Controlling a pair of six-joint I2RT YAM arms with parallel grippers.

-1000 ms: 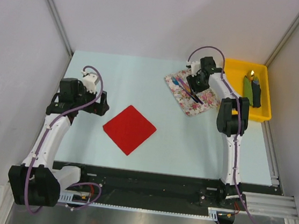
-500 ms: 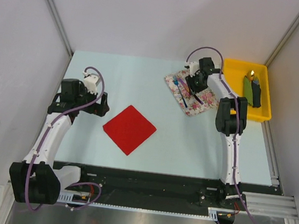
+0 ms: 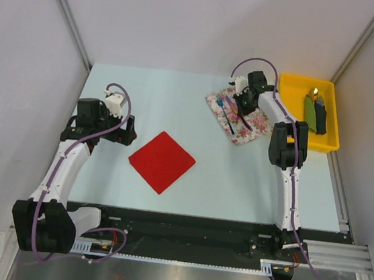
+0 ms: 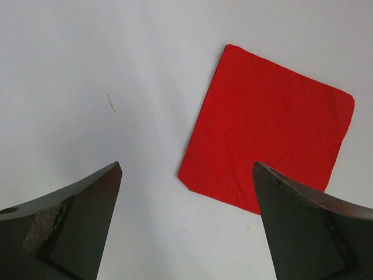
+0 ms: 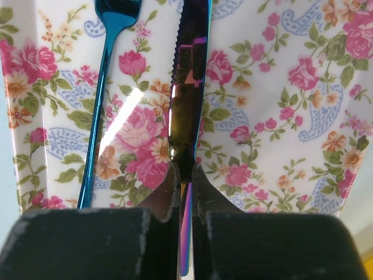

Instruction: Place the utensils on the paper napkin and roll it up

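Observation:
The red paper napkin (image 3: 161,161) (image 4: 268,146) lies flat on the table, left of centre. My left gripper (image 3: 128,130) (image 4: 186,169) hovers just left of it, jaws wide open and empty. The utensils rest on a floral tray (image 3: 238,117) (image 5: 280,105) at the back right: a blue fork (image 5: 105,87) and an iridescent purple knife (image 3: 245,119) (image 5: 189,76). My right gripper (image 3: 245,106) (image 5: 183,175) is down on the floral tray, fingers shut on the knife's handle, the blade pointing away in the right wrist view.
A yellow tray (image 3: 329,139) at the far right holds a green roll (image 3: 309,108) and a dark roll (image 3: 321,117). Grey walls close in the table on three sides.
The right gripper has slid slightly toward the far end of the floral tray and closed on the knife. The left arm has stayed put.

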